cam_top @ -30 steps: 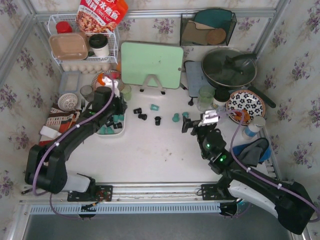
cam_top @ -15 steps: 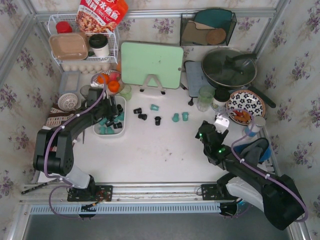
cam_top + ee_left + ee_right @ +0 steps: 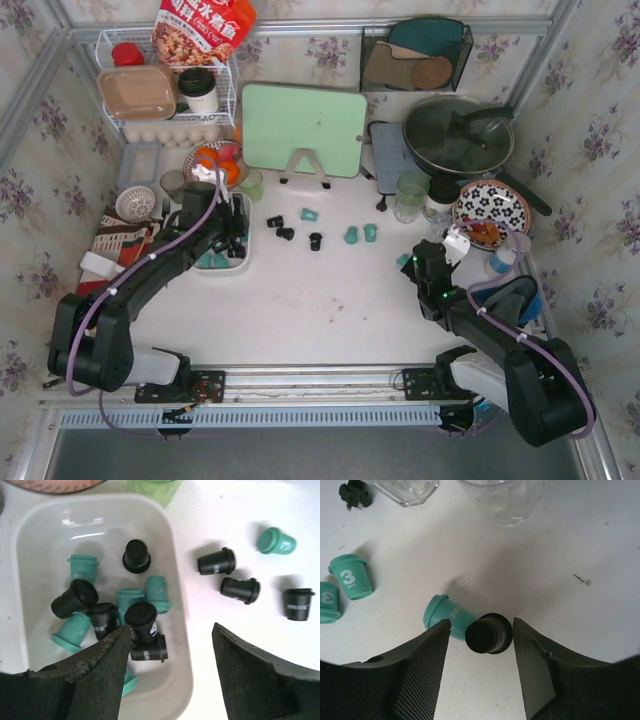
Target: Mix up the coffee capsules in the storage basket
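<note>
The white storage basket [image 3: 177,570] [image 3: 243,203] holds several teal and black coffee capsules, such as an upright black one [image 3: 141,615]. My left gripper [image 3: 170,630] [image 3: 224,240] hangs open across the basket's right wall. One finger is over the capsules and the other over the table, with nothing between them. Three black capsules [image 3: 216,561] and a teal one [image 3: 276,540] lie loose to the basket's right. My right gripper [image 3: 480,630] [image 3: 413,265] stands open around a black capsule [image 3: 489,633]. A lying teal capsule [image 3: 445,616] touches that black one. Two teal capsules [image 3: 351,576] sit further left.
A clear cup [image 3: 505,500], a glass jar [image 3: 405,487] and a black plug [image 3: 355,495] stand just past the right gripper. A green cutting board [image 3: 303,130], pan [image 3: 458,135], patterned plate [image 3: 490,210], wire rack [image 3: 170,90] and fruit bowl [image 3: 215,160] line the back.
The left gripper opened over the basket. The right gripper swung right and came down round a black capsule, and its jaws have narrowed.
</note>
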Tool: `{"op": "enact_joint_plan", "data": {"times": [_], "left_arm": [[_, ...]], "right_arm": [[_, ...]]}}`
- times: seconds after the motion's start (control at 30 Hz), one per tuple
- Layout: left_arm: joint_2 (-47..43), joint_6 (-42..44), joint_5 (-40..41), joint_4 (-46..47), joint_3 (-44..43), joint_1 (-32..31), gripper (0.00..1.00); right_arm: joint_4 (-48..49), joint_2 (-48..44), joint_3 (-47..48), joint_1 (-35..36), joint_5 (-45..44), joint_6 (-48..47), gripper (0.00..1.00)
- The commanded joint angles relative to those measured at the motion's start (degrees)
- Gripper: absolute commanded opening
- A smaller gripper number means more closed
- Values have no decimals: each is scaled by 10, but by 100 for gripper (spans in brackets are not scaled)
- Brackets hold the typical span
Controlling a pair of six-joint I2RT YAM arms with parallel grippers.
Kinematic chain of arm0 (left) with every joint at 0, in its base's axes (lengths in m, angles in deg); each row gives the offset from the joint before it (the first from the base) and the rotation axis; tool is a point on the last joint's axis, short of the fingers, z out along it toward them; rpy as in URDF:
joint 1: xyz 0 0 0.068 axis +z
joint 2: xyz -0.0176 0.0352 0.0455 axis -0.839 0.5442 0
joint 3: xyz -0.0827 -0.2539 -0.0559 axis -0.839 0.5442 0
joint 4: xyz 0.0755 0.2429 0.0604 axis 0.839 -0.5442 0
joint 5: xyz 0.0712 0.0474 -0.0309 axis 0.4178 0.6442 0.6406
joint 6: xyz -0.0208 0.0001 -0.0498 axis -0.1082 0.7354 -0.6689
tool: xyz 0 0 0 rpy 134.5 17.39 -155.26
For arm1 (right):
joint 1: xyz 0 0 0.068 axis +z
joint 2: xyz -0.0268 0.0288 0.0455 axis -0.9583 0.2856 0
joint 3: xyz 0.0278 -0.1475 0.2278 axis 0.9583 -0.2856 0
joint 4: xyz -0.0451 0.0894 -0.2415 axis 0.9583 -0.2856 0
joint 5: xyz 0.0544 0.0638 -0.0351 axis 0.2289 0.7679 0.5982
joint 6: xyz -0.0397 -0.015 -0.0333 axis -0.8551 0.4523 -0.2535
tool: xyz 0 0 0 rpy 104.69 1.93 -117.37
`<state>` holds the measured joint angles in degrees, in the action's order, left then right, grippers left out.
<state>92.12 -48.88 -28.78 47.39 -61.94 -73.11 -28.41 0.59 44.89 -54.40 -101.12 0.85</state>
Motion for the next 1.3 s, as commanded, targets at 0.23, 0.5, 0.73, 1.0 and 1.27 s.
{"op": "enact_joint_plan", "data": {"times": [0.23,0.5,0.73,1.0,1.27], "left_arm": [[-60,38,38,19,-3,-73,69],[-78,73,5,46,4,-109,69],[-74,110,-80,93,14,-134,69],[-42,246,-259,149,8,-228,71],[-1,374,-222,248,26,-351,83]], "right_arm": [[35,47,10,-2,18,4,57],[21,27,13,-2,14,3,34],[-23,-21,30,-1,22,-20,15],[-92,-103,105,0,145,-100,7],[-62,-134,122,24,311,-95,1]]}}
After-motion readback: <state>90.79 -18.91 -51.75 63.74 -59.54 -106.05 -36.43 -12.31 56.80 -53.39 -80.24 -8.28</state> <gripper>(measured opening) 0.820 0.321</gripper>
